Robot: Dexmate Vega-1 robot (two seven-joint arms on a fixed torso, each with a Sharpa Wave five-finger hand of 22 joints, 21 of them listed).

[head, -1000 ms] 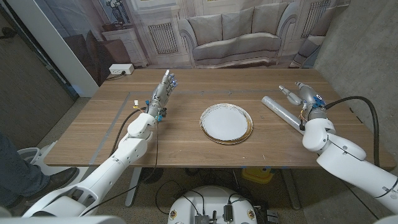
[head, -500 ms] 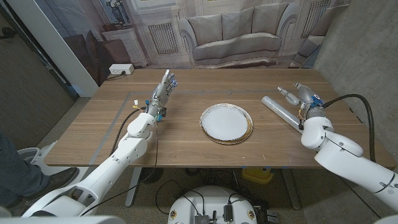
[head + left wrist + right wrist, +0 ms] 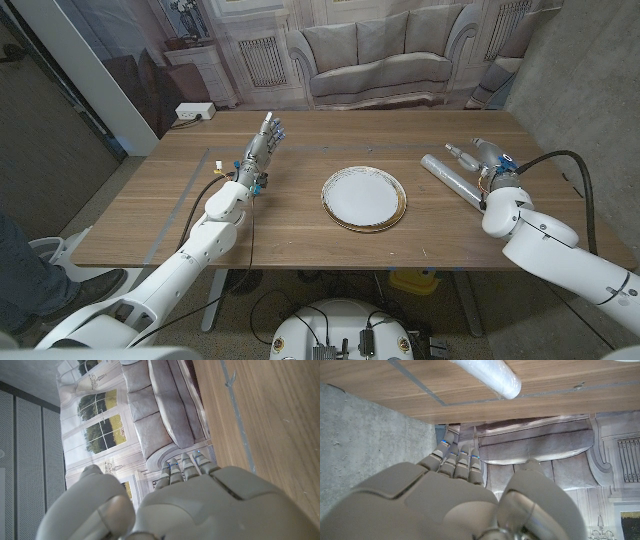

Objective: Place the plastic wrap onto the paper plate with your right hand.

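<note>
We see a wide wooden table (image 3: pixel 300 235) running across the head view, its grain left to right, with a thin grey line marked on the surface near the robot's left side. Behind its far edge hangs a printed backdrop (image 3: pixel 375 50) showing a grey sofa and tall windows.

Next in size are the two arms. The left arm reaches in from the lower left corner, and its left hand (image 3: pixel 265 140) stands at the far left part of the table, fingers together and pointing away from the robot, holding nothing. From the left wrist view we look along the palm of the left hand (image 3: pixel 200 505), its fingers extended toward the backdrop with the table surface beside it.

The right arm comes in from the lower right corner. The right hand (image 3: pixel 483 153) sits at the far right part of the table, just beside the plastic wrap (image 3: pixel 455 180), on the side away from the plate. We cannot tell from the head view whether it touches the roll. In the right wrist view the right hand (image 3: pixel 455 495) shows its fingers reaching out with nothing in them, and one end of the plastic wrap (image 3: pixel 490 375) lies on the wood apart from the fingertips.

The paper plate (image 3: pixel 363 198), white with a gold rim, lies near the table's middle. The roll lies at an angle on the table, well apart from the plate, to its right.

A white power strip (image 3: pixel 194 111) rests at the far left corner of the table.
</note>
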